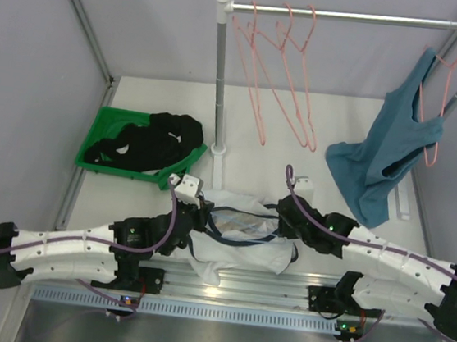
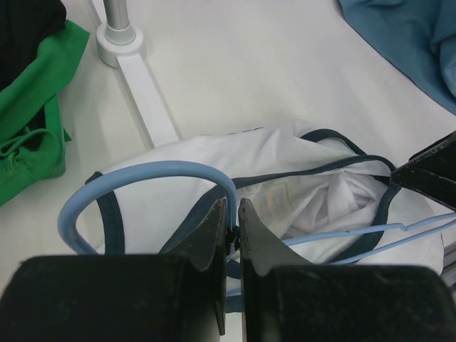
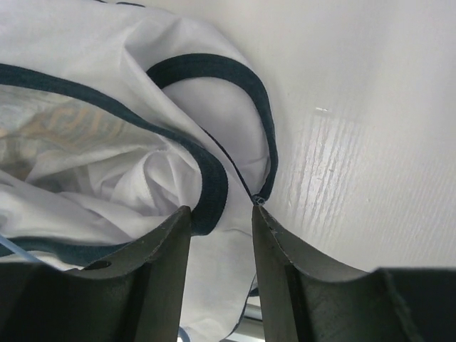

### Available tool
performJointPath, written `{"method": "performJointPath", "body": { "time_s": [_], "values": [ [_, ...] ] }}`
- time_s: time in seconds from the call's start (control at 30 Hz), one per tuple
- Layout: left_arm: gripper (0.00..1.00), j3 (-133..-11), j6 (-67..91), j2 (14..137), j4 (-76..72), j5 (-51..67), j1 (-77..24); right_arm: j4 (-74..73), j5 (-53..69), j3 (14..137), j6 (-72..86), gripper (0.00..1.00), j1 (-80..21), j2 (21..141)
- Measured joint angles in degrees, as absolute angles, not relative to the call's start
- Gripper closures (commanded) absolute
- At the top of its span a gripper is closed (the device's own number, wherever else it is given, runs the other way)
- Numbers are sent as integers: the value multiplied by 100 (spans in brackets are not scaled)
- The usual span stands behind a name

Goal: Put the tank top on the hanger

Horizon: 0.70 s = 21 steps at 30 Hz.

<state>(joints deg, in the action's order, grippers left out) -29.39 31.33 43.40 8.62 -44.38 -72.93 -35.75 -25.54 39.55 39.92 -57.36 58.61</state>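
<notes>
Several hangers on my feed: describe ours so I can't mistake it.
Below the rail, the white tank top lies on the table. The hanger lies over it, hook pinched in the left gripper; it is light blue, unlike the pink hangers on the rail.

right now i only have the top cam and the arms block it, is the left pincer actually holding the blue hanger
Observer: Yes. In the left wrist view the left pincer is shut on the hanger, right where the hook's wire comes down.
Operator: is the hanger inside the top
Observer: Not yet. Its thin blue arms pass over the navy-trimmed opening of the tank top, while the hook sticks out clear of the fabric.
Operator: and the right pincer
Observer: The right wrist view shows the right pincer open. Its jaws sit on either side of a trimmed strap edge and are not clamped on it.
</notes>
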Motion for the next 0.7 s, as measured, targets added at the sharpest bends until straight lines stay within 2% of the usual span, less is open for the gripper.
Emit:
{"method": "performJointPath", "body": {
  "time_s": [0.13,0.23,0.33,0.47,0.7],
  "values": [
    [100,-2936,3131,4340,864,-4434,-7293,-3494,-2508,4025,3916,59,-5719,6215],
    [100,-2936,3129,4340,864,-4429,-7293,-3365,-2453,4051,3874,64,-5717,6425],
    [100,-2936,3135,4338,860,-4429,-7293,-3299,-2412,4053,3839,85,-5706,6484],
    [100,-2934,3138,4333,862,-4453,-7293,-3286,-2410,4053,3811,100,-5682,6484],
    [100,-2934,3341,4274,996,-4799,-7297,-3371,-2412,4001,3909,100,-5680,5996]
  ]
}}
